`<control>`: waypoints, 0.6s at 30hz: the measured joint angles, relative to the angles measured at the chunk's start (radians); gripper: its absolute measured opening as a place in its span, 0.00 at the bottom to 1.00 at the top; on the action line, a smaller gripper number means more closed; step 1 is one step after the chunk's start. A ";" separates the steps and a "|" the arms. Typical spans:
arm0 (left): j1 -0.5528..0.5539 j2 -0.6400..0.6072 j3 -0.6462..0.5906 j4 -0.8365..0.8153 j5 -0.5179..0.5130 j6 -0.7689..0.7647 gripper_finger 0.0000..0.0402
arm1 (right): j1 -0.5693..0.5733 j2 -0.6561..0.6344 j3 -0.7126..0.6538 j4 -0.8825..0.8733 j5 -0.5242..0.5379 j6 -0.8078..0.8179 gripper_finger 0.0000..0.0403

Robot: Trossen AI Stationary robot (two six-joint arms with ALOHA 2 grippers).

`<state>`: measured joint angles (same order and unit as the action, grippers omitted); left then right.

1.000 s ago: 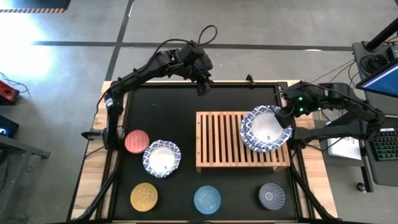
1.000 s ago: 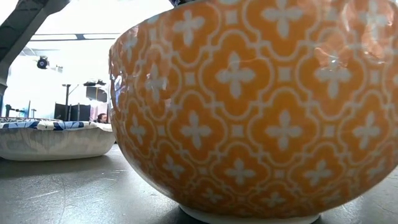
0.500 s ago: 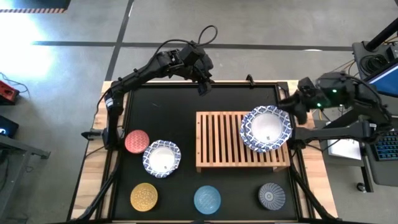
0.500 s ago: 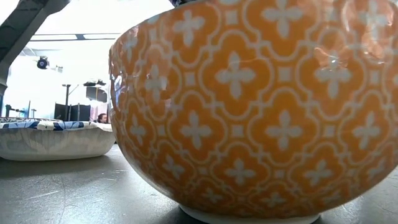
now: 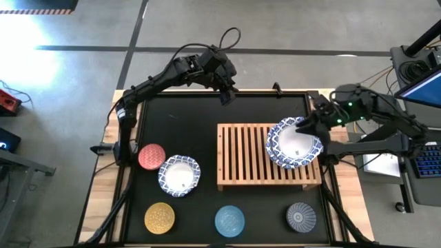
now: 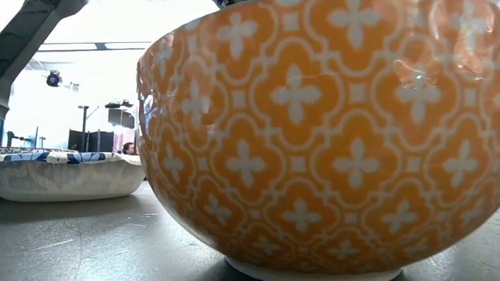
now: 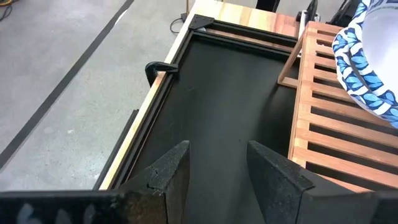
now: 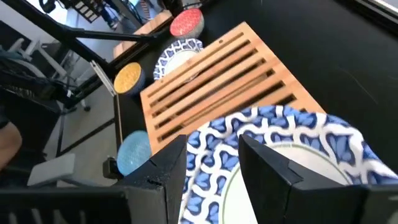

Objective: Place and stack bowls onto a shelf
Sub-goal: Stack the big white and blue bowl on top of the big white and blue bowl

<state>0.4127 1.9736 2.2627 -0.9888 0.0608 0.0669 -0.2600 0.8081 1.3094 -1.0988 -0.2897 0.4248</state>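
On the shelf (image 5: 269, 156), the wide bowl (image 5: 294, 142) overhangs its right end; the right gripper (image 5: 308, 124), fingers parted astride its rim, could tip it off. Left gripper (image 5: 225, 97) waits, fingers half open, empty. Only the low view shows the light blue bowl (image 6: 328, 133) close up.

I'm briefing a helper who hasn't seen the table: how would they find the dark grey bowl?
Start from the wooden slatted shelf on the black mat. Just off its front right corner sits the dark grey bowl, last in a row with the yellow and light blue bowls. It alone is grey, with fine radiating lines.
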 joint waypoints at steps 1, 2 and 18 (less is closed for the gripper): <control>0.001 0.000 0.000 -0.004 -0.004 0.001 0.35 | 0.000 0.001 0.000 0.010 0.001 -0.007 0.34; 0.001 0.000 0.000 -0.013 -0.018 0.001 0.35 | 0.000 0.005 0.002 0.022 0.001 -0.017 0.34; -0.044 0.003 -0.014 -0.559 -0.243 -0.246 0.35 | -0.002 0.026 0.011 0.034 0.371 -0.157 0.34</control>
<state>0.3690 1.9770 2.2487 -1.5482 -0.1826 -0.1791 -0.2616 0.8343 1.3201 -1.0648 0.0812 0.2676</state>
